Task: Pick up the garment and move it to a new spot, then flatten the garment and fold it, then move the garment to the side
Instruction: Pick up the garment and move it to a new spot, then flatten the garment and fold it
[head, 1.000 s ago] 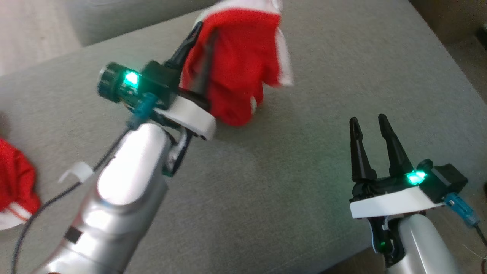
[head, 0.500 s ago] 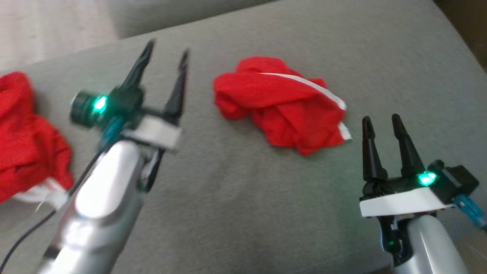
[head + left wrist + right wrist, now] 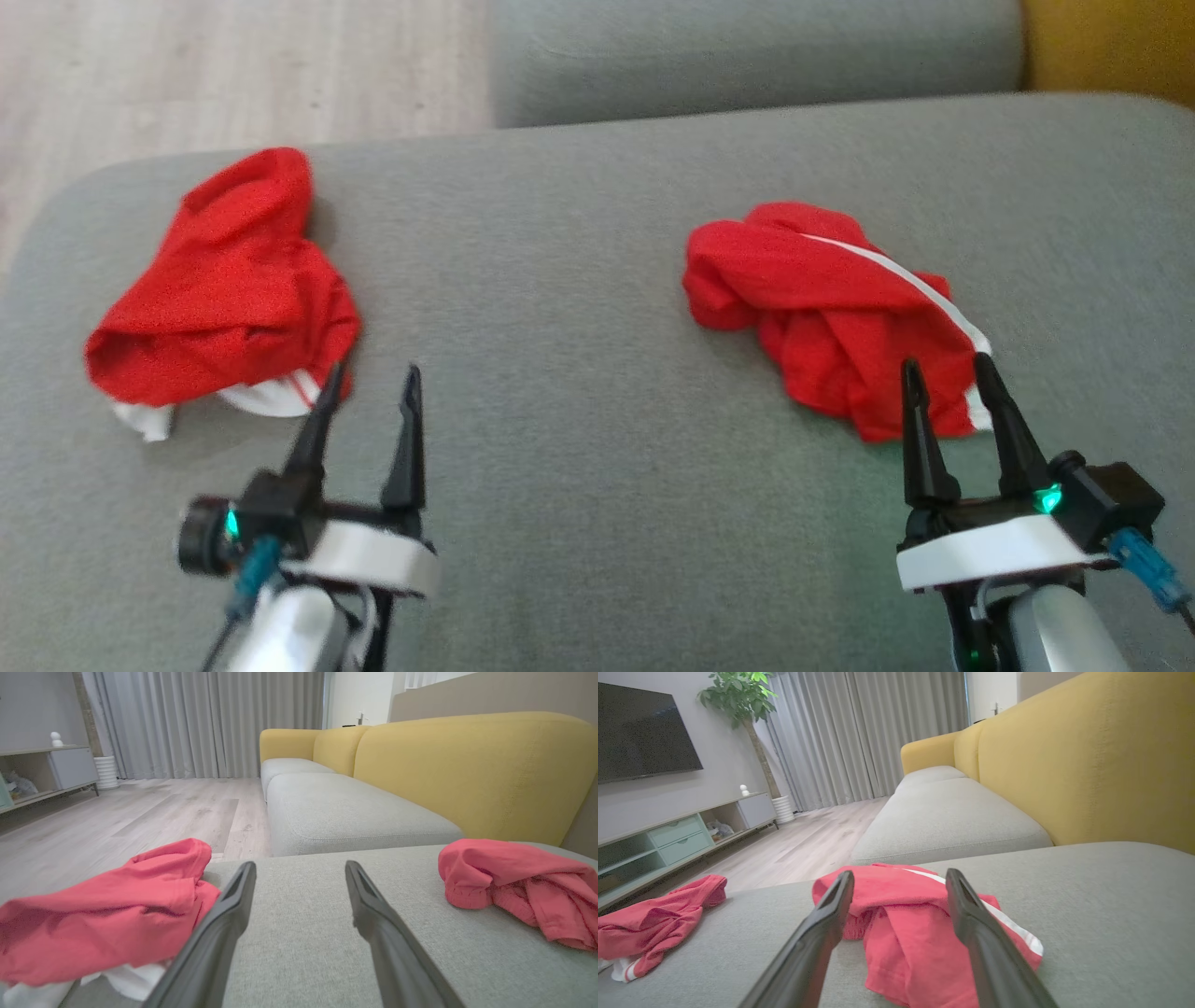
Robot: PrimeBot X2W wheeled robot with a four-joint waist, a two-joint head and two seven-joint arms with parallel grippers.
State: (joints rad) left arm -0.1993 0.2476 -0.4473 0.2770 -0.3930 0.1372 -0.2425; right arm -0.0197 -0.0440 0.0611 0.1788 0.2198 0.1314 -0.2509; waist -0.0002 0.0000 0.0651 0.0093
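A crumpled red garment with a white stripe lies loose on the grey cushion, right of centre. My right gripper is open, its tips just short of the garment's near edge; in the right wrist view the garment sits between and beyond the open gripper. My left gripper is open and empty, low at the left. In the left wrist view the left gripper points at bare cushion and the garment lies off to the right.
A second red garment with white trim lies bunched at the cushion's left end, close to my left fingers. A further grey seat and a yellow backrest lie beyond. Wooden floor starts past the left edge.
My left gripper opened and let the garment drop onto the cushion, then drew back low and to the left. The head camera also shifted. The right gripper stayed open.
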